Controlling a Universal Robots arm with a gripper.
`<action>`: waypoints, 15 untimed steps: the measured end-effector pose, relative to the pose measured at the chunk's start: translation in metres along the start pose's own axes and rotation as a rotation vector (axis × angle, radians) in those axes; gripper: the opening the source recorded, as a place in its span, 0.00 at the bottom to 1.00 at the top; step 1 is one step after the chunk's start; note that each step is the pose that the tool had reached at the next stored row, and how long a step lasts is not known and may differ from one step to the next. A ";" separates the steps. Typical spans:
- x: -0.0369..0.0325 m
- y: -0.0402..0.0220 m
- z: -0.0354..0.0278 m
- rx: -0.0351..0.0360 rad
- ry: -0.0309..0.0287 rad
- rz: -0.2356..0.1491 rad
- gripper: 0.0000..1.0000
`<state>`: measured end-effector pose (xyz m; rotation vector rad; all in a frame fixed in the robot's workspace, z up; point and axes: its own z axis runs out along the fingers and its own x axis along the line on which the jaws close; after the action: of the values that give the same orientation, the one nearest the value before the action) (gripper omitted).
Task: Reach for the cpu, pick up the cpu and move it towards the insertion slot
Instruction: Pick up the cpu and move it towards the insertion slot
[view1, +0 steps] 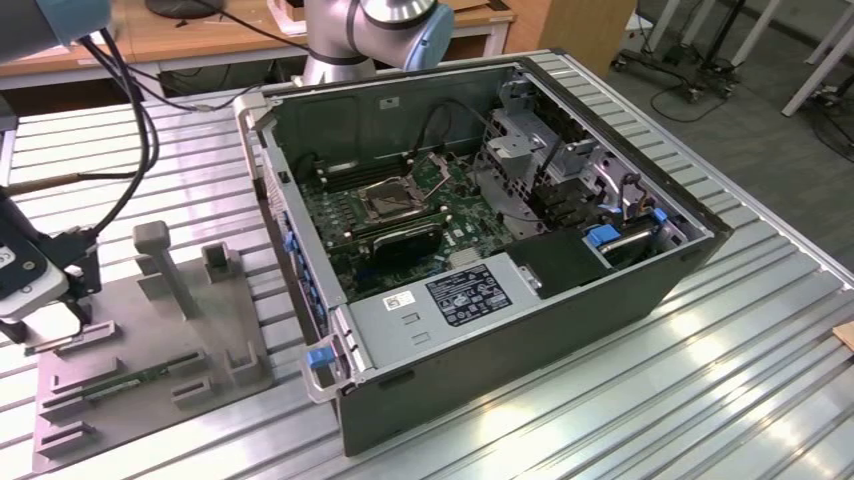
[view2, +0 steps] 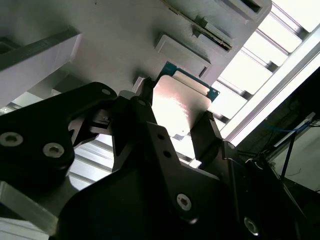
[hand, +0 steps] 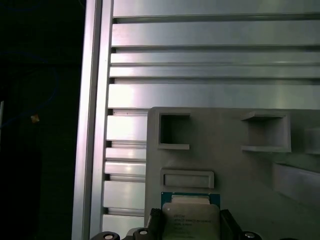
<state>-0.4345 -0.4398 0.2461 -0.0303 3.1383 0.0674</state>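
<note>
An open computer case (view1: 534, 330) takes up the middle of the slatted metal desk (view1: 641, 400), its board facing up. The insertion slot (view1: 394, 198) sits on that board, towards the far side of the case. At the exterior view's left, well apart from the slot, a grey holder (view1: 134, 345) lies on the desk. It carries upright posts (view1: 150, 260) and a thin green memory stick (view1: 140, 378) near its front edge. The case's near wall and the posts stand between the holder and the slot.

The arm rises from the far side of the desk, and black cables (view1: 134, 120) trail along it. Its wrist is down at the far-left corner of the holder, and the pincer (view1: 47, 325) points down at the plate.

In both wrist views the cpu (view2: 180, 107) (hand: 190, 220) lies directly between the pincer's fingers (view2: 207, 125) (hand: 155, 220), silvery top up, over the holder's edge beside a shallow rectangular recess (hand: 187, 178). The pincer (view2: 175, 112) (hand: 190, 222) is closed in on the chip, one finger against each opposite side. The chip has left the plate.
</note>
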 end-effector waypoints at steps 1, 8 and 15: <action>0.0000 0.0001 -0.0015 0.0000 0.0001 0.000 0.54; 0.0000 0.0006 -0.0132 0.0001 0.0000 0.000 0.54; 0.0000 0.0007 -0.0156 0.0000 -0.0001 0.000 0.54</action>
<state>-0.4345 -0.4398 0.2618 -0.0303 3.1382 0.0675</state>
